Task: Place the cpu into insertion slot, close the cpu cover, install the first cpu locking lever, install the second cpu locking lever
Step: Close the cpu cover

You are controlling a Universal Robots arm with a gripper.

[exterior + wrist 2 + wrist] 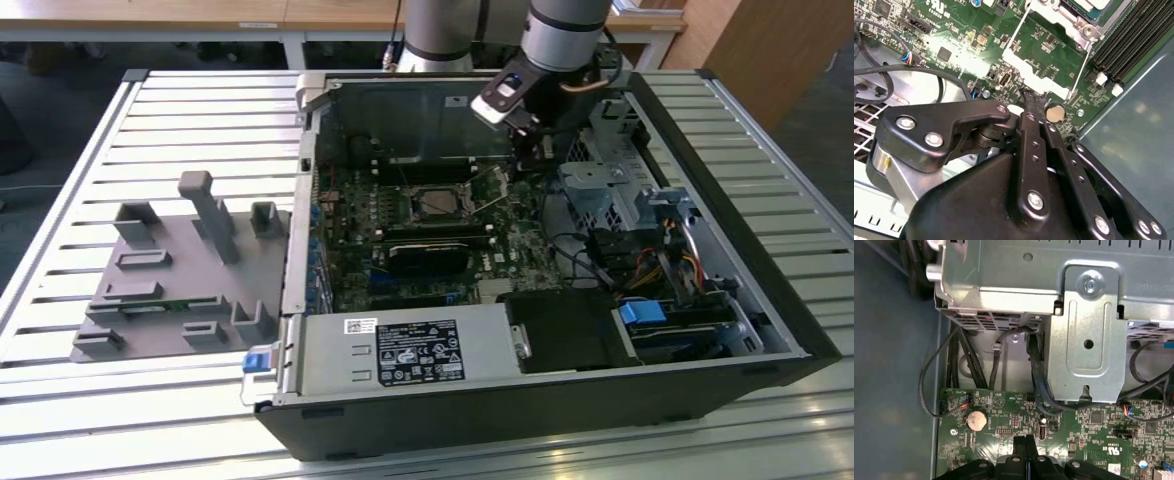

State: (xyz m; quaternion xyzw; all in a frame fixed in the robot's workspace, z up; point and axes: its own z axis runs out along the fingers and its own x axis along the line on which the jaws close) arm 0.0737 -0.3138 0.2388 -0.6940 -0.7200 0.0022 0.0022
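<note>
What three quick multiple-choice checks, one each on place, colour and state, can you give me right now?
1. Where is the claw?
A. Inside the open computer case
B. Over the grey fixture
C. Over bare table slats

2. What colour is the circuit board?
A. Blue
B. Green
C. Red

3. How are the claw's fingers?
A. Wide apart
B. Shut together
C. Clamped on a thick cable

Answers:
1. A: in the exterior view the claw hangs inside the computer case, to the exterior view's right of the insertion slot.
2. B: the circuit board is green in both wrist views.
3. B: the fingers meet without a gap in the first wrist view.
</note>
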